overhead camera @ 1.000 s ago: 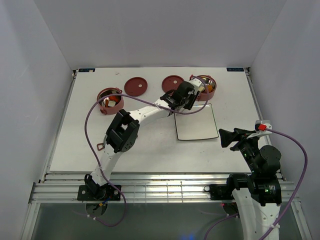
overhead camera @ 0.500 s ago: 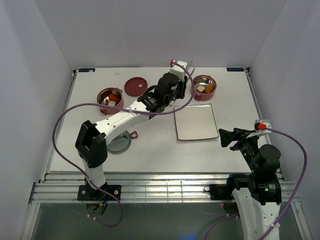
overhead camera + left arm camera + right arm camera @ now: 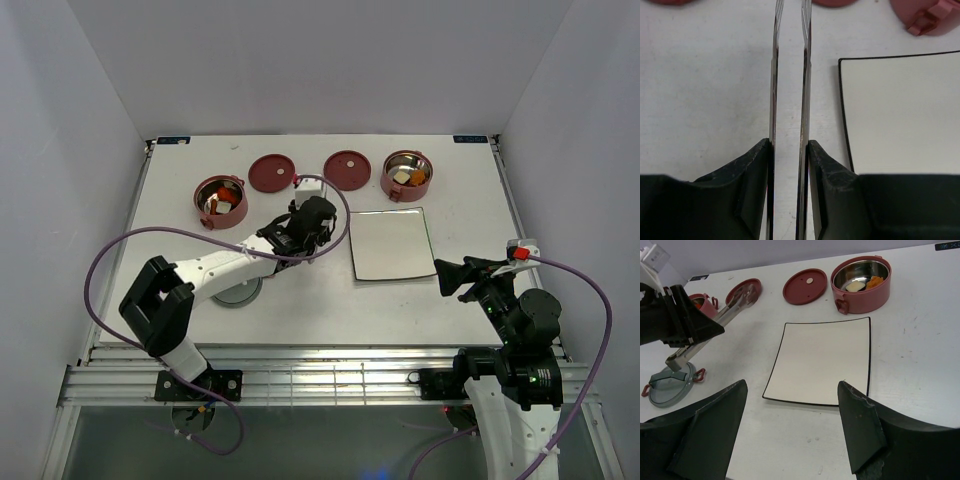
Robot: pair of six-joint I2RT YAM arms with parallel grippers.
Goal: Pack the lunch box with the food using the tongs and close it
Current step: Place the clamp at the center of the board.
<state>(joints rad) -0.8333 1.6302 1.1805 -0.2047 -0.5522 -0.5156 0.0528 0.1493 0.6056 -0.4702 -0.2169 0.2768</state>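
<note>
**Claws.** Left claw [image 3: 789, 146] is closed to a narrow gap on the tongs [image 3: 804, 90], pads pressing both thin arms from outside. The arms run near-parallel with a slim slit between them. In the right wrist view the tips look empty. This claw hangs just off the left edge of the white plate [image 3: 392, 245], tongs pointing past the plate's far left corner. Right claw [image 3: 792, 385] is spread wide and holds nothing, off the plate's near right corner.

**Layout.**
- Plate is bare.
- First bowl [image 3: 862, 299] sits just beyond the plate's far right corner, with an orange nugget [image 3: 874, 281] and a pale piece [image 3: 855, 286] inside.
- Second bowl [image 3: 198, 198] is well to the plate's left. It holds orange and pale pieces.
- One red lid [image 3: 347, 168] lies beyond the plate's far left corner, the other lid [image 3: 272, 172] further left of it.
- Grey cover [image 3: 670, 388] lies on the worktop [image 3: 330, 310] left of the plate's near edge, partly under the left arm.

**Judgement.** The food looks packed. The step in hand is likely parking the tongs before closing.

**Doing it well.**
- Lower the tongs flat onto bare worktop left of the plate.
- Keep them off both lids and the cover, so nothing needed for closing gets pinned.
- Let go only once both arms rest. They are sprung, will spread on release and may skate.
- Lift straight up so the pads don't drag them.
</note>
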